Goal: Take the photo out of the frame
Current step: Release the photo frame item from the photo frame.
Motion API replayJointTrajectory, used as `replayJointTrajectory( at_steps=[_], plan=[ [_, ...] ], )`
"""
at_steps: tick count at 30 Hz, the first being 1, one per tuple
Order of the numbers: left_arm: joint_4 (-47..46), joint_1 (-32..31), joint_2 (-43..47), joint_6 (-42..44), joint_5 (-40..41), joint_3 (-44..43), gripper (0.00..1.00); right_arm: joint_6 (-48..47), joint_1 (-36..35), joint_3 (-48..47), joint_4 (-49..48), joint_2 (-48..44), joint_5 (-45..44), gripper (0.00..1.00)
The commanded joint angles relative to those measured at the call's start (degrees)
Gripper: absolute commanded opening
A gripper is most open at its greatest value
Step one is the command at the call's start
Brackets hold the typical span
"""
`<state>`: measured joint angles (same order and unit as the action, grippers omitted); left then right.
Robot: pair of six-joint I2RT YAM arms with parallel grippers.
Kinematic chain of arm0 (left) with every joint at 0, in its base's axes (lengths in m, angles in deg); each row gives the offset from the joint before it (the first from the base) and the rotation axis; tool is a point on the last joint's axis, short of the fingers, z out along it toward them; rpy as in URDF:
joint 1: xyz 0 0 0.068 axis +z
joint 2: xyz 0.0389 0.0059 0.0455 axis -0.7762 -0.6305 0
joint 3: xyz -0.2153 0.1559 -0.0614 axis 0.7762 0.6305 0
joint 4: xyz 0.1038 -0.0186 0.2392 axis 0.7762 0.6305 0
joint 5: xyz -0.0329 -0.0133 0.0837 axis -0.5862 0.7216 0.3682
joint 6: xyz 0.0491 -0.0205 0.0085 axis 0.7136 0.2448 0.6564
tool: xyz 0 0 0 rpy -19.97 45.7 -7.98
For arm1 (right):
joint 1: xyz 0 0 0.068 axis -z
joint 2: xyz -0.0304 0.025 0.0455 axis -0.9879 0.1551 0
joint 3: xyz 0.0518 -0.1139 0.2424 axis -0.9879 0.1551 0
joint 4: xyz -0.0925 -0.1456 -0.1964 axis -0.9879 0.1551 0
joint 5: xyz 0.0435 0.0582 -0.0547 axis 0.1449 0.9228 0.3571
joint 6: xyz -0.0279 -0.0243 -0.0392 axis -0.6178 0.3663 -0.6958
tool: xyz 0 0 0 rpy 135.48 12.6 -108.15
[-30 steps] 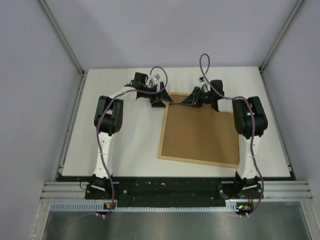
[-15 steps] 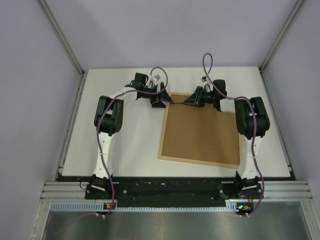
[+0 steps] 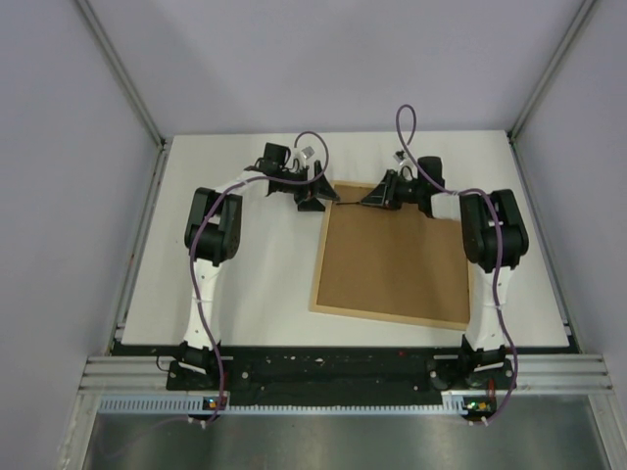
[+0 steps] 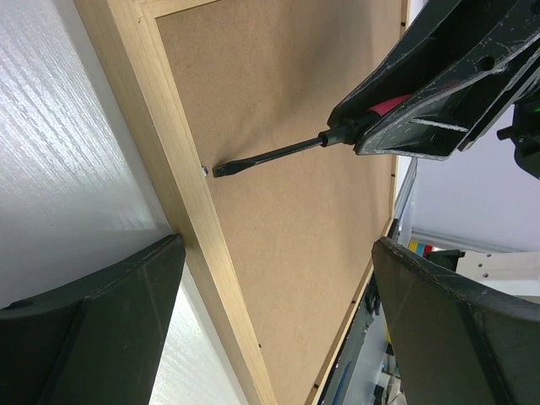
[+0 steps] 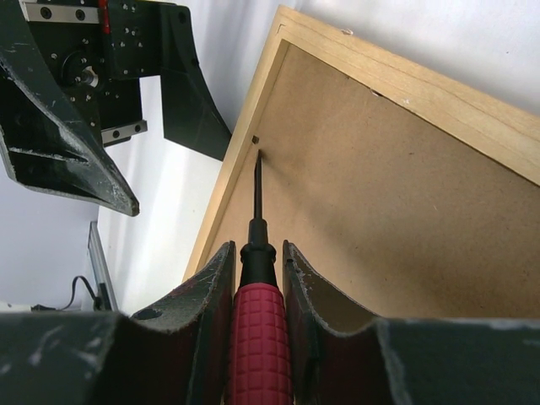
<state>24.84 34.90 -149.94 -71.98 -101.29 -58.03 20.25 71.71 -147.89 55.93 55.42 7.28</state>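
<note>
while right jaws pinch screwdriver, frame rim sits between spread left jaws.

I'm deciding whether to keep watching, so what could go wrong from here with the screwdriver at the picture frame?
The screwdriver tip sits at a small clip by the frame rim; it could slip and gouge the backing board. The left gripper is open and holds nothing, so a push from the right gripper might slide the frame across the table.

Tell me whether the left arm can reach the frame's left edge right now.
Probably yes: the open left gripper hangs over the frame edge, with only the right gripper's screwdriver tip nearby.
</note>
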Motion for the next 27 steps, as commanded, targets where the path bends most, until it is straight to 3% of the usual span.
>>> replayJointTrajectory(
  at_steps=[1,18,27],
  plan=[
    [-1.91,-1.13,1.75,-0.96,-2.42,0.66,0.98,-0.65,-1.18,-2.3,-2.44,1.29,-0.17,0.0],
    [-2.62,-1.83,2.36,-1.66,-2.77,1.27,0.98,-0.3,-3.03,-3.71,-3.14,3.32,-0.79,0.0],
    [-2.53,-1.74,3.07,-1.4,-2.95,1.62,0.98,0.05,-0.04,-0.72,-3.14,-4.5,1.68,0.0]
  ],
)
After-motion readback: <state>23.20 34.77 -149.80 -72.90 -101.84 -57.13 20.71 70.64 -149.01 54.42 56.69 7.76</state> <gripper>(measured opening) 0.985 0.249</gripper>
